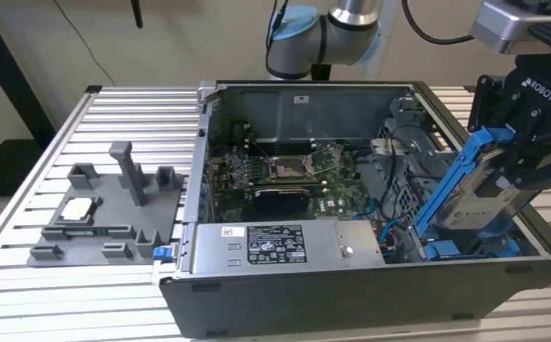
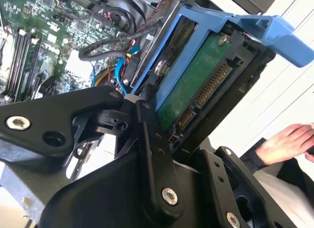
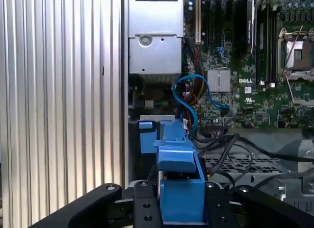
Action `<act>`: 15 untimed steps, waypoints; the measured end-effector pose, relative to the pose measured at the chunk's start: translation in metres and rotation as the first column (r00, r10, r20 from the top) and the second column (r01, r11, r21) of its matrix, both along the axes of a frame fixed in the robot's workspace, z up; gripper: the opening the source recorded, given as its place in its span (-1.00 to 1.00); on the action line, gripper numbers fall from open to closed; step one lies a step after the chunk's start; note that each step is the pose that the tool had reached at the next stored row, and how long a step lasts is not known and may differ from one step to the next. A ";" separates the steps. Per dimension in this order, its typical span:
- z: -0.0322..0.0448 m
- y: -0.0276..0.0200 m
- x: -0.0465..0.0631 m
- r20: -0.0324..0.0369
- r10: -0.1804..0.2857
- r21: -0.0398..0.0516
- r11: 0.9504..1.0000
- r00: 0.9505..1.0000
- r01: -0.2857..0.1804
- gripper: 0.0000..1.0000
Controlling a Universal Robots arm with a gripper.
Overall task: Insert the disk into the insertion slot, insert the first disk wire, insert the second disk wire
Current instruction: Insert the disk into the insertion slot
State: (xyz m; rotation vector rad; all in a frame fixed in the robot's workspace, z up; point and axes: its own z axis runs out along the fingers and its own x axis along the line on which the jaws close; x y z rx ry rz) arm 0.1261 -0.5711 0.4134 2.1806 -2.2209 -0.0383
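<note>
Slatted aluminium table [image 1: 114, 114] held open computer case [image 1: 352, 299]. Gripper [image 1: 520, 153] sat clamped tight around disk [image 1: 480, 203]; disk tilted steeply, lower end inside case near insertion slot [image 1: 465, 251].

Disk [image 1: 465, 203], silver-grey in a blue carrier, stands steeply tilted at the exterior view's right. Its lower end is at the mouth of the insertion slot [image 1: 446, 249], a grey cage with blue tabs.

Ribbed aluminium tabletop [image 1: 133, 114]. On it: open computer case [image 1: 352, 296] toward the exterior view's right, grey plastic fixture tray [image 1: 95, 242] just beside it on the exterior view's left.
</note>
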 end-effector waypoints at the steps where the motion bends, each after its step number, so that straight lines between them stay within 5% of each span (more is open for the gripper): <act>1: -0.0014 0.0000 0.000 0.000 0.000 0.000 1.000 1.000 0.000 -0.35; 15: -0.0272 0.0000 0.004 0.000 0.000 0.000 1.000 1.000 0.000 -0.35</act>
